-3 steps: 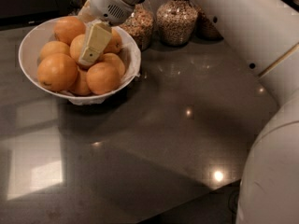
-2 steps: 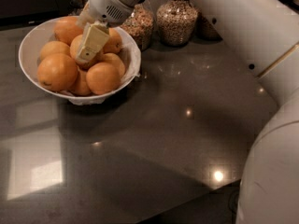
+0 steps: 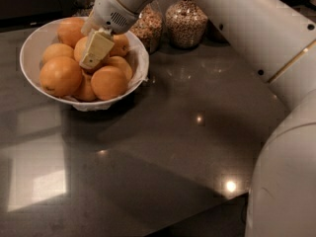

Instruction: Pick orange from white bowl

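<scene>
Progress: approach still under way, lift not yet. The gripper (image 3: 95,49) is down inside the white bowl (image 3: 28,47), which sits at approx 10 o'clock in the view on the dark counter (image 3: 163,132). Its cream tip lies on the middle of the fruit pile, against the orange (image 3: 81,47) at the bowl's centre. Judging by contact, that's prob the one being targeted.

Claw state: part open. It's seen from one side only, but it isn't closed on the fruit.

The orange is in the bowl, packed among the other oranges (image 3: 60,75): neighbours touch it at 9 o'clock, 6 o'clock and 3 o'clock, plus one behind at 12. Nothing is raised above the pile and no fruit is outside the rim.

Left to do, as I read it:
- get a firm hold on that one fruit
- lift straight up, clear of the rim
- carry it away w/o dragging neighbours out

The arm (image 3: 247,28) comes in from 2 o'clock, passing over the glass jars (image 3: 185,22) at 12 o'clock; the jars stand just behind the bowl's 1 o'clock edge, so exit room on that side is tight. Overall approx midway: reach under way, grasp not yet made, removal pending.
</scene>
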Tool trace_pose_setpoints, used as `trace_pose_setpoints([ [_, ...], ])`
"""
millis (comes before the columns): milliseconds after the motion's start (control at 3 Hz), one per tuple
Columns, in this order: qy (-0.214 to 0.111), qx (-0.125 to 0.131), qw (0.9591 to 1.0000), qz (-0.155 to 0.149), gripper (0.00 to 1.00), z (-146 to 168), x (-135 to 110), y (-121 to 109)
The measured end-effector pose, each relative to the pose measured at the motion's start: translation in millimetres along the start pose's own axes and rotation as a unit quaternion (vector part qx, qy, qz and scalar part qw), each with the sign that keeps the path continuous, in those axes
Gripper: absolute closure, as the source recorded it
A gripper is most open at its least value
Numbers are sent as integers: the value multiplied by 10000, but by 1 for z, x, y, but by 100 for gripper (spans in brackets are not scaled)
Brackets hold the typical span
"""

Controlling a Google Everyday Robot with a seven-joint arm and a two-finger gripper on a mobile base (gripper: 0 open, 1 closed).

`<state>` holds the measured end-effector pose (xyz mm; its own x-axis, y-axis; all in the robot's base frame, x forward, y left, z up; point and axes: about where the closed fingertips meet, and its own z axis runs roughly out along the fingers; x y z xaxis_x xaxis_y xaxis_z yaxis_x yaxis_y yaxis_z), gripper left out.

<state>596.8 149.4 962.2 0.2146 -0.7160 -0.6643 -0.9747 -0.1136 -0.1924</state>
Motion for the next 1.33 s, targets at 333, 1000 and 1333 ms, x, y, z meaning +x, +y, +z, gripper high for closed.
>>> trace_pose_setpoints([
  [333, 131, -41, 9998, 118, 35, 13, 9, -9],
  [1000, 133, -133, 9996, 209, 36, 26, 16, -13],
  [1333, 134, -156, 9995, 251, 50, 27, 18, -14],
])
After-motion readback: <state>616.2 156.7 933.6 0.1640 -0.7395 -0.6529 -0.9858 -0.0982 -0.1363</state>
